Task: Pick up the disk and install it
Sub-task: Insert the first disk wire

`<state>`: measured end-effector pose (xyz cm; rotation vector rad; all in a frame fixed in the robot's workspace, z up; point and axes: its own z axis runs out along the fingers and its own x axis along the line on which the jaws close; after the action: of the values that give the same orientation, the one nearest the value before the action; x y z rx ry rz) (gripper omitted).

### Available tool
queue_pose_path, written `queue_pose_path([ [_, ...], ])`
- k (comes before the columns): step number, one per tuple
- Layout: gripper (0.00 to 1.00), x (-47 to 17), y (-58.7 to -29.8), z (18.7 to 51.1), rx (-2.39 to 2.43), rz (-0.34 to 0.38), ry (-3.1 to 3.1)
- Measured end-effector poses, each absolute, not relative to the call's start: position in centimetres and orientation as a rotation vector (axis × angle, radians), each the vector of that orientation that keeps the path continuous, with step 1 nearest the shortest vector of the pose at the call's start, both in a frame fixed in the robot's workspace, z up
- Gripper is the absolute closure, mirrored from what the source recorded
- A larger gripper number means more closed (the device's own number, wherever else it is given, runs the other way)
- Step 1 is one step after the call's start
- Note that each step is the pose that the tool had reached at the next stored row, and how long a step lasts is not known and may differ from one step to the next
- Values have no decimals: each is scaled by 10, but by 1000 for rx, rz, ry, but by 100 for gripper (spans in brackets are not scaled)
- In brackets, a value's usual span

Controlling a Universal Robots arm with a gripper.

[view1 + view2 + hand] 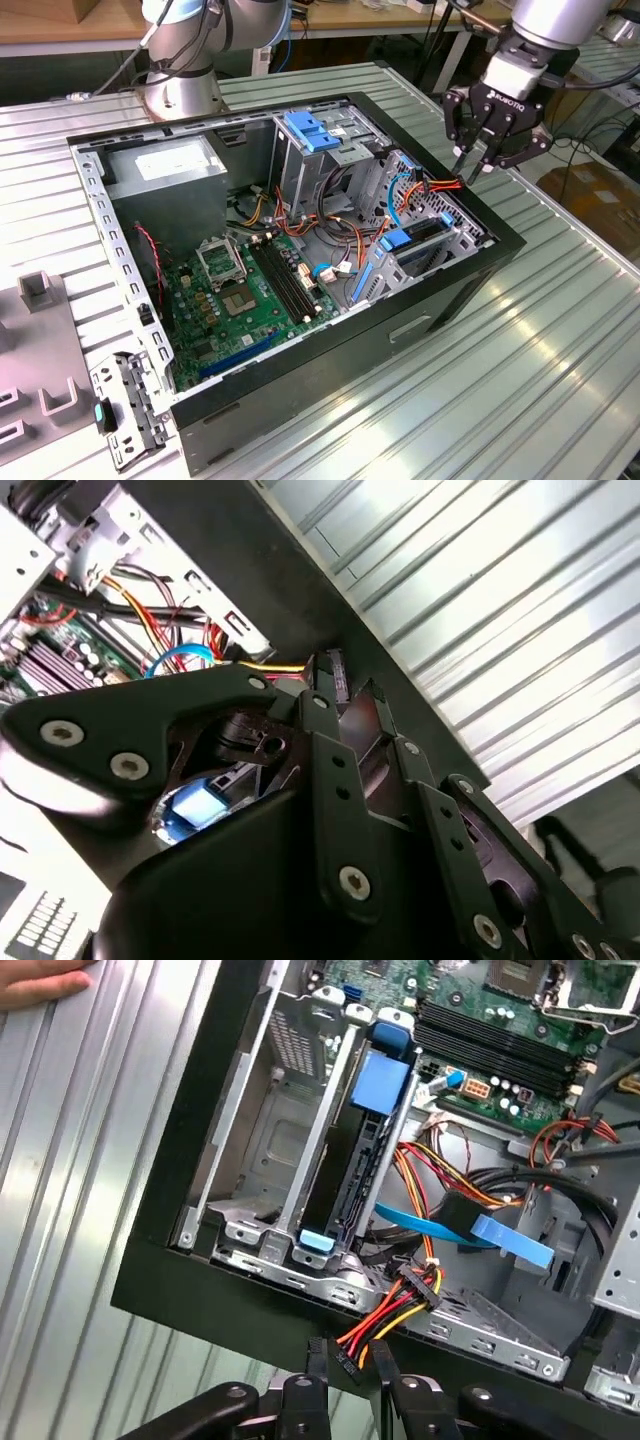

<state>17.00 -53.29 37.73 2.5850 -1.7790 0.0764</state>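
Above the drive-cage corner of the open black computer case (pixel 300 400), the black two-finger tool (pixel 469 168) hangs empty, fingers slightly apart. The silver blue-railed disk (pixel 354 1172) stands edge-up in that corner's cage. It is likely dense, rigid and shock-sensitive, so grip it by the side rails.

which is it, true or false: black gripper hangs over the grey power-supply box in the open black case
False. In the exterior view the black gripper hangs over the open black case's other end, by red and yellow cables, not the grey power-supply box.
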Motion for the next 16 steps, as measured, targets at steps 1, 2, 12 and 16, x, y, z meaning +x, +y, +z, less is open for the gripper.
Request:
queue_pose_path([
  [1,70,170,-533,377,2599,76,-1760],
  [2,70,170,-533,376,2621,76,-1727],
  [12,70,170,-533,370,2827,76,-1379],
  [16,62,170,-533,368,2909,76,-1203],
])
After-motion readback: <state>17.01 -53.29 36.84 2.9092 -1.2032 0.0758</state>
